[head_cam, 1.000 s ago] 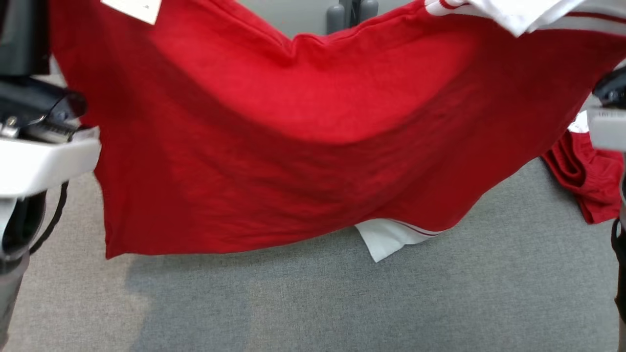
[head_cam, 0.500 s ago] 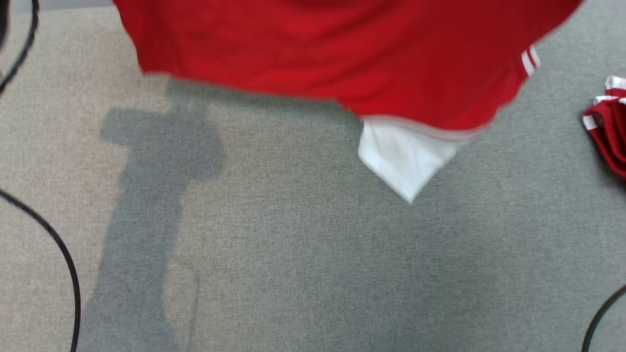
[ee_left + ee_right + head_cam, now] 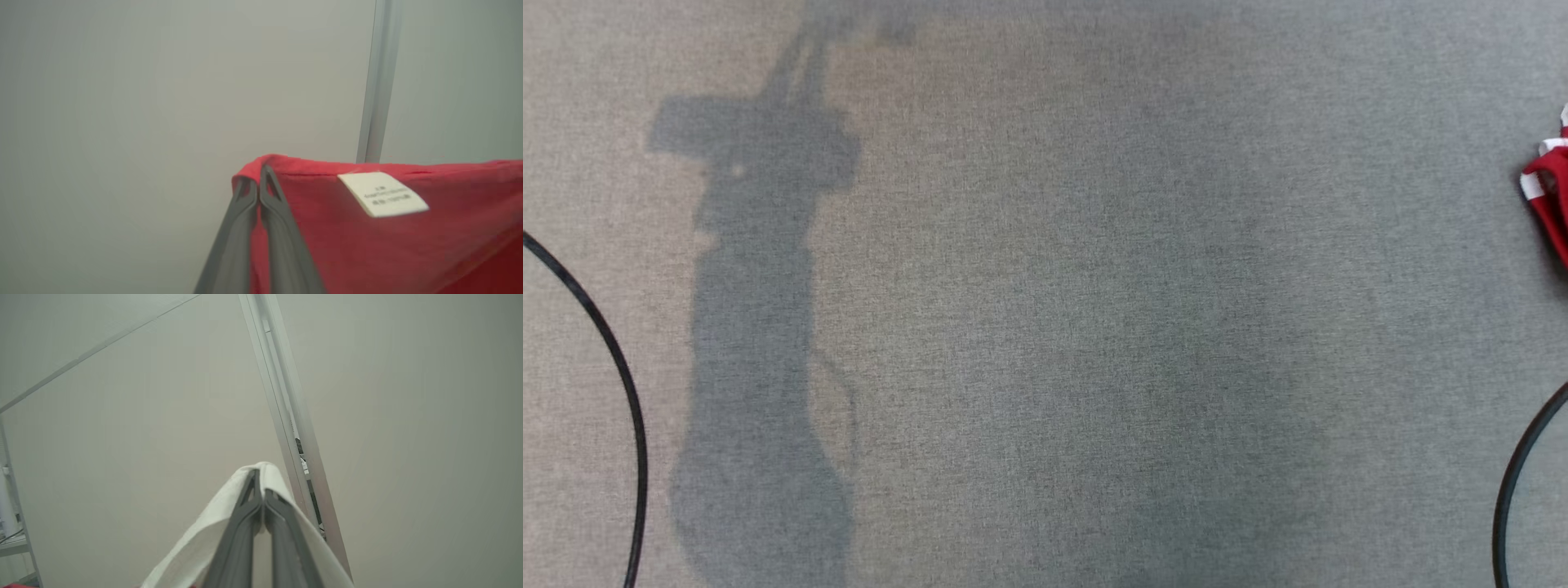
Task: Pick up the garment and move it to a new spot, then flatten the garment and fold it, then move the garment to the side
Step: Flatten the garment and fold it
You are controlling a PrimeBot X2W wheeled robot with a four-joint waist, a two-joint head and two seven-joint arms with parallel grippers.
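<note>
The red garment [image 3: 367, 245], with a white care label [image 3: 383, 194] sewn on, is held up before a pale wall. Its top edge is pinched in the closed left claw [image 3: 258, 178]. A white part [image 3: 192, 547] is clamped by the right claw [image 3: 258, 479]. Another red-and-white garment [image 3: 1550, 204] is seen at the grey table's [image 3: 1045, 327] right edge.

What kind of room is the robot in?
Probably an indoor workroom or lab, though I can't be sure: a grey fabric surface, black cables looping across it, and plain pale walls with a metal post.
</note>
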